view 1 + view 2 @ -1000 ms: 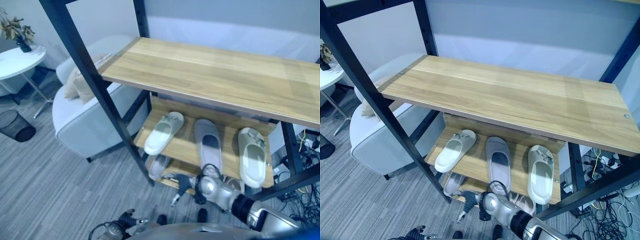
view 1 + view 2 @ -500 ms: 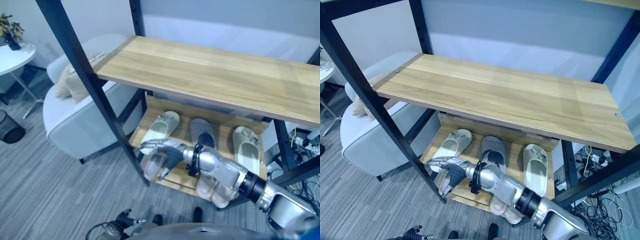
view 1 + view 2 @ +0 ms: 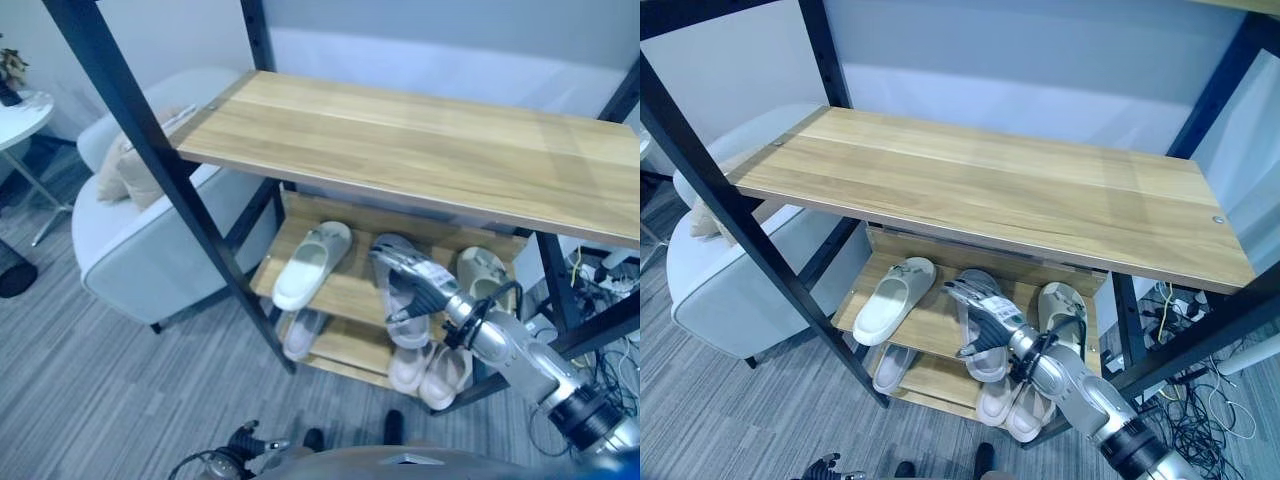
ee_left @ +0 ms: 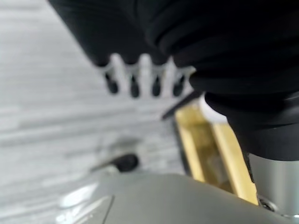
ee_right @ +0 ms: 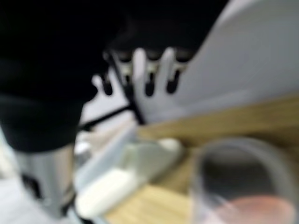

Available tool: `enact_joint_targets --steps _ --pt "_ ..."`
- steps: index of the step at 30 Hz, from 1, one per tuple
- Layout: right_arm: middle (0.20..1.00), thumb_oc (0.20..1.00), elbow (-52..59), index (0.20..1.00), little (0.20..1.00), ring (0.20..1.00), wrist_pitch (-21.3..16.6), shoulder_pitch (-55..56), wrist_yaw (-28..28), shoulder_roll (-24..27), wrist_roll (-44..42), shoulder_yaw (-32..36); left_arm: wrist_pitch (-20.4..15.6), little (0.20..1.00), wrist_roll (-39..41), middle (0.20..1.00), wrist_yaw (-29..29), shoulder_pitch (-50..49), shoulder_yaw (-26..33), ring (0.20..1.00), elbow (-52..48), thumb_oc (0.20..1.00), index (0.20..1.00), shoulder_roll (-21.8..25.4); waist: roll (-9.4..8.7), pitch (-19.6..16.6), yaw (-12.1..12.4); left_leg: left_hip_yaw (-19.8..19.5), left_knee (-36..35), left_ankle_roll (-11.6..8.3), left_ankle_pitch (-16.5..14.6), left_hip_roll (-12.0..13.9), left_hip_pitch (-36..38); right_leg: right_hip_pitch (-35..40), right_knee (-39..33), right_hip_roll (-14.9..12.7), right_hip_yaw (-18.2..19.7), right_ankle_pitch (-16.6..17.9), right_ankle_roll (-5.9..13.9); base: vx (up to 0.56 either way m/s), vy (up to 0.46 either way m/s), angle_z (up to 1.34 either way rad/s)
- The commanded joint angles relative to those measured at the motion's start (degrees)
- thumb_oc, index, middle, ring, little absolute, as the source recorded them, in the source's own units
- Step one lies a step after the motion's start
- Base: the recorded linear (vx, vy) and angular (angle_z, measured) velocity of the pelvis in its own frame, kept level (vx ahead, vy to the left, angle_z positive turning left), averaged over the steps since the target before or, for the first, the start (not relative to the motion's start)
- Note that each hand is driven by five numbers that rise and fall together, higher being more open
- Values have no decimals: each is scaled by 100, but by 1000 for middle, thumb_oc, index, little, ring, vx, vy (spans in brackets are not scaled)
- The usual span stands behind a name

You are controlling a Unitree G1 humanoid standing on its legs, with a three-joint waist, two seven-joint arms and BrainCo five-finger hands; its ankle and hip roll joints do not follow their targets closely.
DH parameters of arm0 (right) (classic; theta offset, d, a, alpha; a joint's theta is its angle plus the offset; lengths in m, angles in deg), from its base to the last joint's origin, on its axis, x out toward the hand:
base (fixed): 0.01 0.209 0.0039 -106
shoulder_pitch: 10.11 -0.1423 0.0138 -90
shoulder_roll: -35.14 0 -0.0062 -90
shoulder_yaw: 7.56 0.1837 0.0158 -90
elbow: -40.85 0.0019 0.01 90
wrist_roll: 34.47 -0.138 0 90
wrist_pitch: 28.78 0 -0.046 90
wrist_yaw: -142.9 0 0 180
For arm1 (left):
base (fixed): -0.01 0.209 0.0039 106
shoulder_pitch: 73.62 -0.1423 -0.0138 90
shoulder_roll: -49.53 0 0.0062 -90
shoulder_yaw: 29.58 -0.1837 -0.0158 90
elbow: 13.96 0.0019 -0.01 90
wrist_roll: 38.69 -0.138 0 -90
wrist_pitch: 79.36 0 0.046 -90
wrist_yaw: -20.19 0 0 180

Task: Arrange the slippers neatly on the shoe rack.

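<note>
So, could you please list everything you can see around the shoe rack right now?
Shoe rack: one, black frame with wooden shelves, centre.
White slippers: one tilted at the middle shelf's left, one at its right.
Grey slipper: one, middle shelf centre, under the right hand.
Lower-shelf slippers: one at left, a pale pair at right.
Armchair: one, light grey with a beige cushion, left of the rack.
Round table: one, white, far left.
Cables: tangle, floor at right.
Right hand: open, over the grey slipper.
Left hand: open, idle above the floor.
</note>
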Motion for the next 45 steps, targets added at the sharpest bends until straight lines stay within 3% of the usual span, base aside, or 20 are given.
enact_joint_targets --steps 1,8,15,36,37,38,45 --pt "1000 1000 241 1000 1000 1000 136 -485 476 82 84 254 -83 1000 -253 1000 25 233 -315 1000 166 1000 1000 -399 311 393 185 356 71 -13 -232 259 -153 610 141 -78 78 -959 406 0 0 0" --pt "1000 1000 -709 1000 1000 1000 468 -488 1119 -284 28 537 -80 1000 -249 1000 -125 192 -273 1000 125 1000 1000 -341 333 403 240 306 71 0 -247 237 -172 629 109 -75 28 -969 408 17 7 1" --pt "1000 1000 -1443 1000 1000 1000 532 -889 1555 -484 -607 754 -77 1000 -231 1000 -205 123 -266 1000 142 1000 1000 -245 323 491 362 230 71 5 -280 215 -237 613 101 -68 -22 -1022 403 19 4 3" --pt "1000 1000 -2779 1000 1000 1000 767 -2188 1893 -712 -1253 602 -153 1000 33 1000 -301 325 -345 1000 70 1000 1000 -50 313 929 614 59 71 -5 -81 145 -739 165 217 -104 -83 -975 391 -12 5 3" --pt "351 351 -2817 351 351 351 780 -2230 1897 -700 -1257 593 -163 1000 52 1000 -302 355 -370 1000 65 1000 1000 -66 321 949 626 53 71 -8 -66 136 -773 139 226 -107 -106 -974 392 -7 8 9" --pt "200 200 -2820 200 200 200 787 -2234 1907 -699 -1252 598 -158 1000 56 1000 -306 367 -383 1000 64 1000 1000 -78 324 962 629 48 71 -8 -64 134 -786 130 229 -108 -113 -975 393 -13 11 10" --pt "200 200 -2232 200 200 200 680 -1675 2061 -630 -1097 863 -126 1000 -49 1000 -351 354 -343 1000 141 1000 1000 -221 308 922 538 60 71 7 -122 144 -715 179 236 -116 -86 -1003 400 10 7 2"
